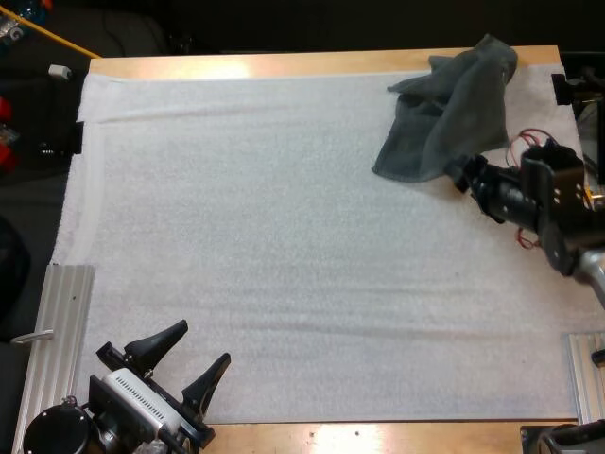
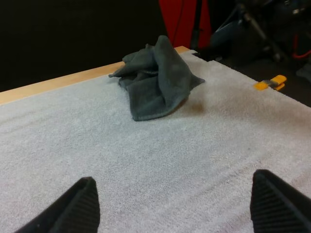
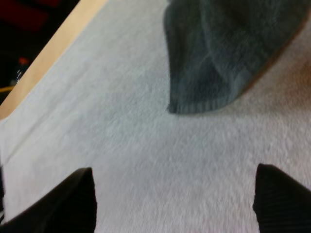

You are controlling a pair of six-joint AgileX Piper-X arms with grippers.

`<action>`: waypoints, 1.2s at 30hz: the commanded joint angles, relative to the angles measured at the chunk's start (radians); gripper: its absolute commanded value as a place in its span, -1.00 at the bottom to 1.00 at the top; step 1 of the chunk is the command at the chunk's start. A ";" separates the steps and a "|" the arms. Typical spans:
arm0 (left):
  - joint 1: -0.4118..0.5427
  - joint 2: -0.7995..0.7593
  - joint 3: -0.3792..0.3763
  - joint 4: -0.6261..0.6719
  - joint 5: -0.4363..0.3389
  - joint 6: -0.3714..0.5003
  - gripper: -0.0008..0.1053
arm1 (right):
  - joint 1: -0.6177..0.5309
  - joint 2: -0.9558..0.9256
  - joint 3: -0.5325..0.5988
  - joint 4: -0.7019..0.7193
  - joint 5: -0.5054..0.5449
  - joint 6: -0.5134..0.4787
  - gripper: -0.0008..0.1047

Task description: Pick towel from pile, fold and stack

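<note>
A crumpled dark grey-green towel [image 1: 452, 109] lies heaped at the far right corner of the white mat [image 1: 284, 236]. My right gripper [image 1: 462, 176] sits just at the towel's near edge; the right wrist view shows it [image 3: 175, 182] open, fingers wide apart over bare mat, with the towel's hem [image 3: 214, 73] a short way ahead and untouched. My left gripper [image 1: 191, 362] rests open at the mat's near left side, holding nothing. From the left wrist view, its open fingers [image 2: 82, 204] frame the mat, and the towel [image 2: 158, 80] lies far off by the wooden edge.
Metal rails stand at the near left [image 1: 59, 331] and near right [image 1: 586, 374] of the table. The wooden table edge [image 1: 284, 64] runs along the far side, with dark space beyond it.
</note>
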 commanded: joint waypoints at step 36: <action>-0.006 0.002 -0.004 0.042 0.011 -0.009 0.21 | 0.001 0.563 -0.164 -0.446 -0.033 0.262 -0.98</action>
